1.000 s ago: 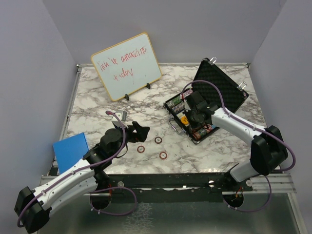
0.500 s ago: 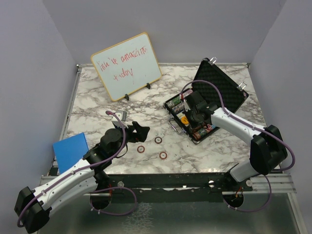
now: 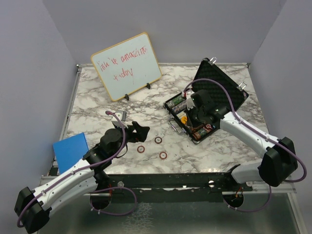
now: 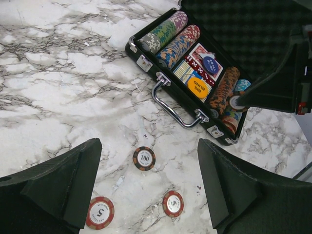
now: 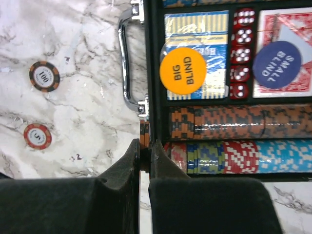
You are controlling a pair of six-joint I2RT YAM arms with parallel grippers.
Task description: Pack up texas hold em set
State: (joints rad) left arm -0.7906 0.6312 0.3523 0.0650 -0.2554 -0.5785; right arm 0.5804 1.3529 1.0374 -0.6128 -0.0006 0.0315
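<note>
Right gripper (image 5: 145,144) hangs over the handle-side wall of the briefcase (image 3: 229,87), its jaws drawn to a slit with the edge of an orange-and-black chip (image 5: 144,132) pinched between the tips; left gripper (image 3: 131,131) hovers above the marble table (image 3: 92,97), jaws spread wide and nothing between them.

Whiteboard (image 3: 127,64) with red writing stands propped at the far left of the table; a blue flat block (image 3: 71,149) lies at the near-left edge, beside the left arm.

The briefcase lies open on the right half of the table, lid tilted back with its foam lining showing; its silver handle (image 4: 176,108) faces the loose chips. Inside, rows of poker chips (image 4: 171,40) fill the slots at both ends; between them sit a red card deck (image 5: 270,24) and a blue-and-yellow striped deck (image 5: 195,27). A blue SMALL BLIND disc (image 5: 279,64) rests on the red deck; an orange BIG BLIND disc (image 5: 184,70) rests on the striped one.

Three chips lie loose on the marble in front of the handle, near the left gripper: a 100 chip (image 4: 144,158), a red 5 chip (image 4: 100,212) and a second red 5 chip (image 4: 173,203). A column of small red dice (image 5: 242,51) sits in the case between the two decks.
</note>
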